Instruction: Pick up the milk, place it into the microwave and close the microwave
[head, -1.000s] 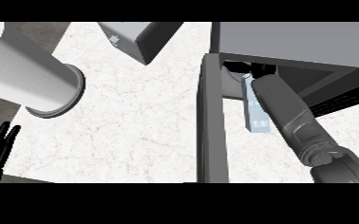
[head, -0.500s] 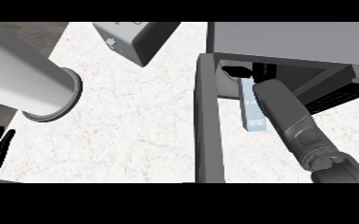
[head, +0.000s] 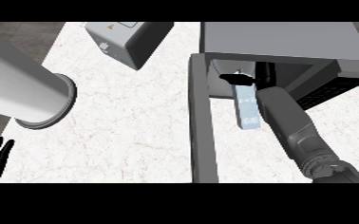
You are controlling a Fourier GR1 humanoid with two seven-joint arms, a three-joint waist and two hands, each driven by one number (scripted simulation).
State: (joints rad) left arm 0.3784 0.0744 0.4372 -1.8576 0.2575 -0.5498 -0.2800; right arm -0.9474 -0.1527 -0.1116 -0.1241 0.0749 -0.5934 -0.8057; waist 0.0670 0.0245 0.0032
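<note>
Now: right hand (head: 238, 79) inside microwave (head: 280, 40) | fingers open, off milk (head: 247, 109) | left hand (head: 5, 152) fingers: cannot tell

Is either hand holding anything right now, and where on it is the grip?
The right hand is open at the top end of the pale blue milk carton, at the grey microwave's opening. The left hand holds nothing visible at the lower left edge.

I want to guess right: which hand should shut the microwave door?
Probably the right hand: it has let go of the milk at the microwave opening, beside the open door.
</note>
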